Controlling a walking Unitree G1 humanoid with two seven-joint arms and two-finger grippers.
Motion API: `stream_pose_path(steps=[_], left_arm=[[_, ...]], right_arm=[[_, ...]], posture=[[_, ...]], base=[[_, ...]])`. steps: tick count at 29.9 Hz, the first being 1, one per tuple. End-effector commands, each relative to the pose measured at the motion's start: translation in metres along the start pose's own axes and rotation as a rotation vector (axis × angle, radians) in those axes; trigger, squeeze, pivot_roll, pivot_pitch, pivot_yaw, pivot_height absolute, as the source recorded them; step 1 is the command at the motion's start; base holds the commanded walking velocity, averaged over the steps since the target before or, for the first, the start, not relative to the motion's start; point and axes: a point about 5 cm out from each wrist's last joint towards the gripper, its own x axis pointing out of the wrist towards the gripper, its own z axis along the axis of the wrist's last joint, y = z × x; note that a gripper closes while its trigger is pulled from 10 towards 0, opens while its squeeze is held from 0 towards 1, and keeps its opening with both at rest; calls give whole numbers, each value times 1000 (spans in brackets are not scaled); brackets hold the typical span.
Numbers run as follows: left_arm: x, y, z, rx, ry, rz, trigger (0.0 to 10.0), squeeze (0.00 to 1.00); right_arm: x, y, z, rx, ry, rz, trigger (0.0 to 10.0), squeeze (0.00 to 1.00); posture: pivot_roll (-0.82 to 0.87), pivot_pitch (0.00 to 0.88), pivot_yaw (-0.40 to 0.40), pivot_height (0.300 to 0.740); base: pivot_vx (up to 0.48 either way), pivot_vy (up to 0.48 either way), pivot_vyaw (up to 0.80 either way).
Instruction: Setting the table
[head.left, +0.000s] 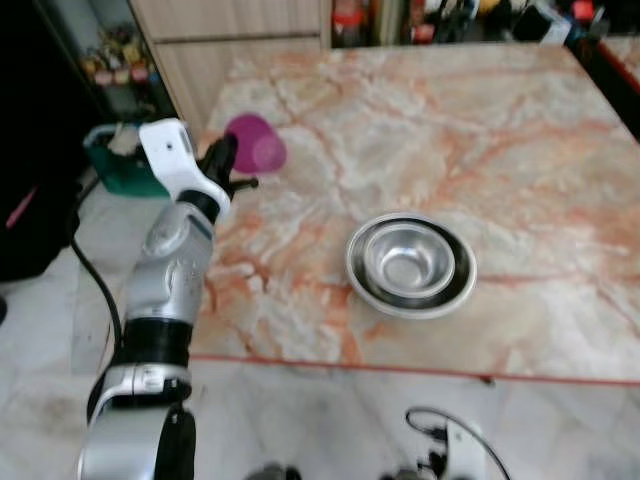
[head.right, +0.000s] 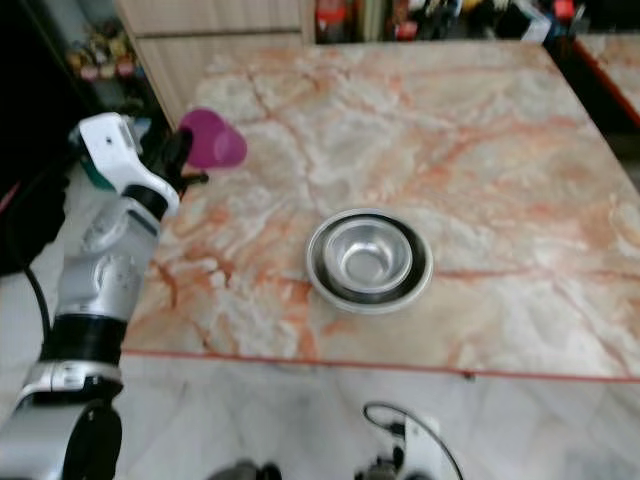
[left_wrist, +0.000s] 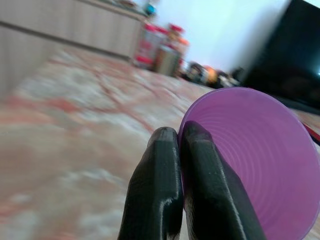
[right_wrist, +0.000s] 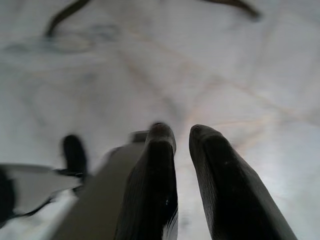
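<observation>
Left eye view: the left end effector (head.left: 228, 165) holds a purple plastic cup (head.left: 256, 143) by its rim above the left edge of the tabletop (head.left: 520, 150), a slab of pink-veined marble with a red edge band. Nearer the front edge, well apart from the cup, sit nested steel bowls (head.left: 411, 264), round, shiny and shallow. I judge the step in hand to be carrying the cup in to set it down; the next move calls for lowering it upright onto bare marble.

Right eye view: the same layout, with the cup tilted, its mouth turned toward the arm, and a green container (head.right: 92, 168) behind the white wrist housing, off the tabletop.

Left wrist view: the two black fingers (left_wrist: 156, 195) are pinched together on the cup's thin wall, one inside, one outside. The inside is smooth, translucent and faintly ringed.

Right wrist view: the right end effector (right_wrist: 182, 135) hangs over pale veined floor tile, its fingers slightly parted and holding nothing.
</observation>
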Motion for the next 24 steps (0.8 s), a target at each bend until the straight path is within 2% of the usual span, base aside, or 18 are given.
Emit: stream_pose_path(steps=[1, 4, 10, 21, 24], left_arm=[[-2, 8, 7, 22, -12, 17, 10000, 0], [-2, 7, 7, 20, -9, 9, 10000, 0], [-4, 4, 4, 30, 13, -18, 10000, 0], [-3, 4, 4, 24, 7, -19, 10000, 0], [-3, 3, 4, 26, 10, -23, 10000, 0]], right_arm=[[-2, 5, -10, 10, 33, 12, 10000, 0], [-2, 5, -11, 8, 33, 13, 10000, 0], [-2, 5, -11, 8, 34, 12, 10000, 0], [-2, 6, -11, 7, 38, 14, 10000, 0], [-2, 7, -11, 10, 43, 29, 10000, 0]], posture=[[14, 161, 35, 740], [13, 160, 35, 740], [15, 160, 34, 740], [15, 160, 36, 740], [14, 160, 35, 740]], base=[[247, 0, 0], [255, 0, 0], [0, 0, 0], [351, 0, 0], [0, 0, 0]])
